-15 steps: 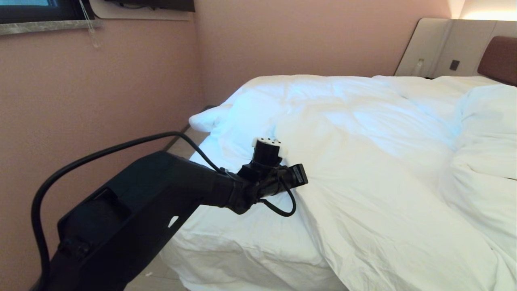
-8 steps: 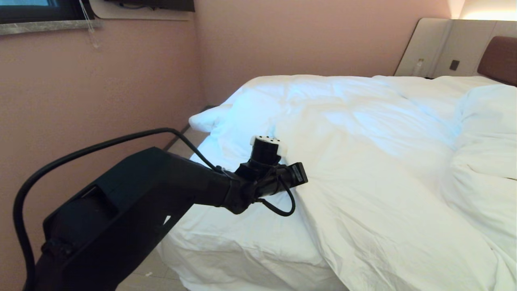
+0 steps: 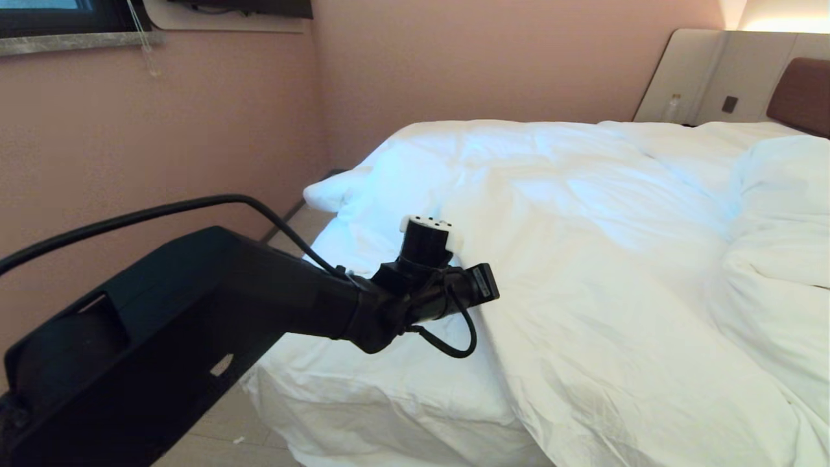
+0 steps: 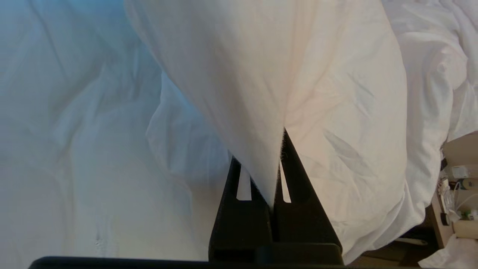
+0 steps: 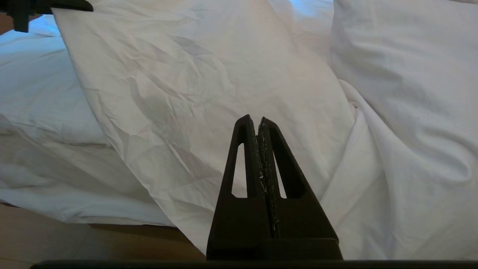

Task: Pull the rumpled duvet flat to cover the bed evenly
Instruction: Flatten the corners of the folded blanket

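So my left gripper is clamped tight on a fold of the duvet, with the fabric pinched between the two black fingers and fanning out from there. That's over the near left side of the bed, where the duvet ends on a slant and bare white sheet shows over the mattress corner. The rest of the duvet lies rumpled across the bed toward the brown headboard, bunched into a puffy heap on the right. Right gripper is pressed together with nothing in it, hanging low by the bed's near edge, facing the creased duvet. Around me: pink wall close on the left, a strip of floor, and my own arm and black cable blocking that corner.
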